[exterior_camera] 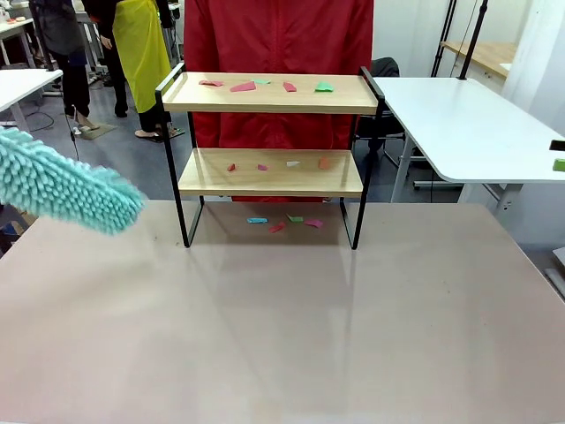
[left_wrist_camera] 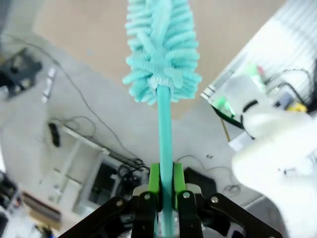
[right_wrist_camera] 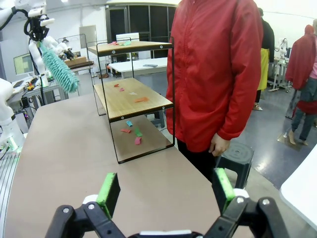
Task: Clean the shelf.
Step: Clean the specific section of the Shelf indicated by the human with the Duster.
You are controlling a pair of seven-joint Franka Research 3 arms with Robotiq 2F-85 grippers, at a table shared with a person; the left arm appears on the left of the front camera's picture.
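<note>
The shelf stands at the far middle of the table, in front of a person in a red jacket. Coloured paper scraps lie on its top board, on its lower board and on the table beneath it. A teal fluffy duster hangs at the left, level with the lower board and clear of the frame. My left gripper is shut on the duster's thin handle. My right gripper is open and holds nothing, well above the table and some way from the shelf.
The brown table is bare in front of the shelf. A white table stands at the back right. The person's hand hangs by their side, next to a dark stool. Other people stand farther back.
</note>
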